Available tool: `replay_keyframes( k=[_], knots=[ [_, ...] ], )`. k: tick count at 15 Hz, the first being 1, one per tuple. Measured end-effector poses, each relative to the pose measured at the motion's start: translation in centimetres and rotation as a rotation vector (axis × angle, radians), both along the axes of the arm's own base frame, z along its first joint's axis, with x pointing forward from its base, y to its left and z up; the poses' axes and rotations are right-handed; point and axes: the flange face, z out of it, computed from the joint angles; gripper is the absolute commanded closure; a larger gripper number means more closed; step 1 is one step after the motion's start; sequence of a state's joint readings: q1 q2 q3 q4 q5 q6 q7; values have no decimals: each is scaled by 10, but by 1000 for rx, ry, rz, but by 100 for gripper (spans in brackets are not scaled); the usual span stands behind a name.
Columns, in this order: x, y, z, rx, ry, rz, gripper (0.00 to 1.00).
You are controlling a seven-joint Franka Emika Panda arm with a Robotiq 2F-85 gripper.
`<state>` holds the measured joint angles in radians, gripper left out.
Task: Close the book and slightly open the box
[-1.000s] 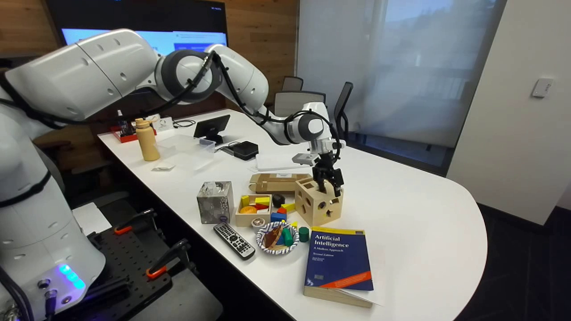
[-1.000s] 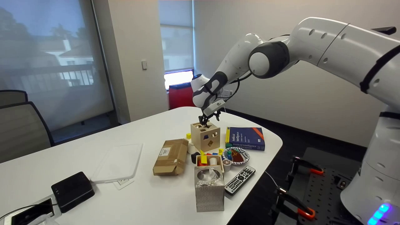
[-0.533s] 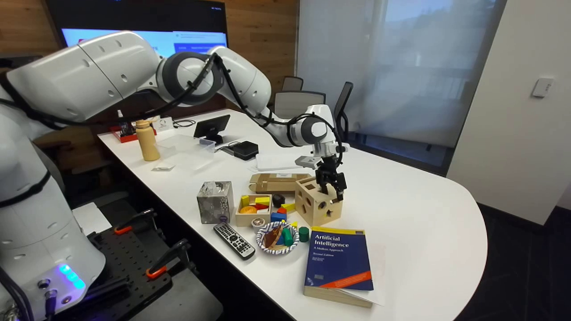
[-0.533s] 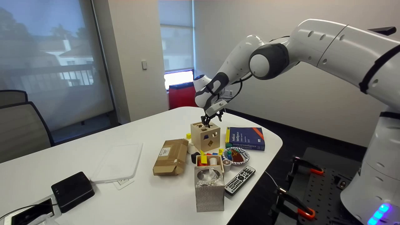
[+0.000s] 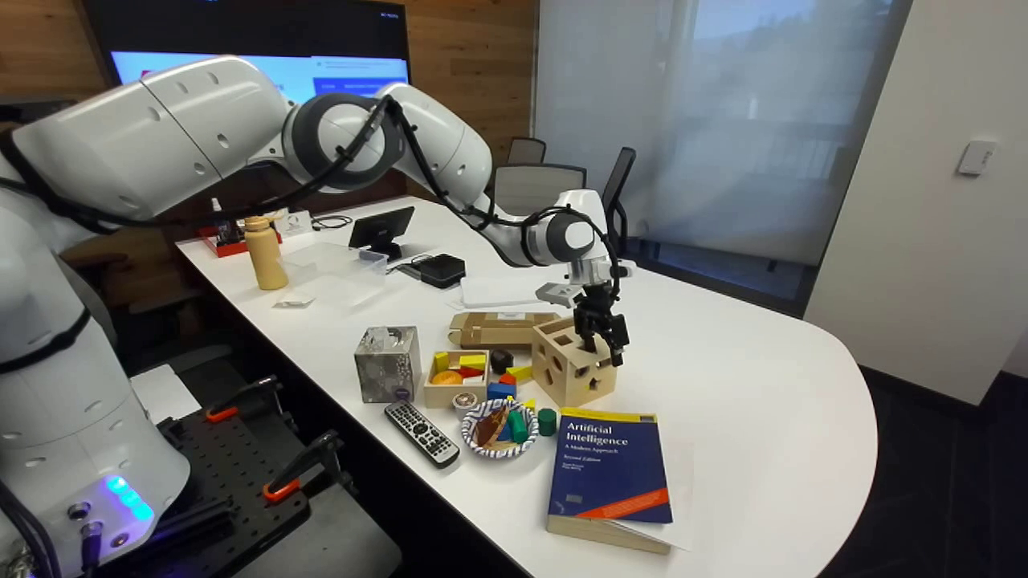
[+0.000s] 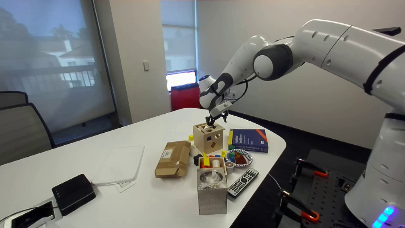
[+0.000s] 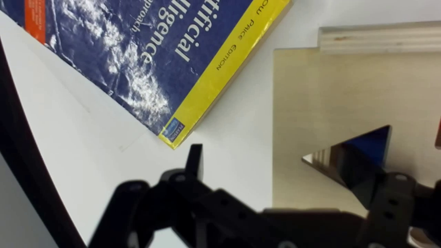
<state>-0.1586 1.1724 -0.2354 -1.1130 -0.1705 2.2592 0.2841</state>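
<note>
The dark blue book (image 5: 610, 466) lies with its cover up flat on the white table, a pale sheet sticking out at one corner. It also shows in an exterior view (image 6: 248, 136) and the wrist view (image 7: 113, 51). The light-wood box (image 5: 572, 392) stands beside it, also in an exterior view (image 6: 202, 142). Its lid (image 7: 296, 89) overhangs the box wall (image 7: 379, 38) on one side in the wrist view. My gripper (image 7: 279, 167) is open, one finger in the lid's triangular hole, the other outside the box edge. It also shows in both exterior views (image 5: 604, 350) (image 6: 219, 123).
A patterned bowl (image 5: 467, 443), a green block (image 5: 547, 422), a wooden tray of blocks (image 5: 456, 397), a remote (image 5: 422, 433) and a tissue box (image 5: 387, 365) stand near the box. A flattened cardboard box (image 6: 172, 158) lies behind it.
My gripper has moved a little down and outward across the box top. The lid has slid the same way and now sticks out past the box side. The book has not moved.
</note>
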Motion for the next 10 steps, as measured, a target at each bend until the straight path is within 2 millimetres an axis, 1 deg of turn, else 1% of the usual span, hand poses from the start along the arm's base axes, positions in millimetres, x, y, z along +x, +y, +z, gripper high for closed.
replay_keyframes(
  k=[10],
  knots=[
    [-8,-23,0,14,-7,-47,0]
  ],
)
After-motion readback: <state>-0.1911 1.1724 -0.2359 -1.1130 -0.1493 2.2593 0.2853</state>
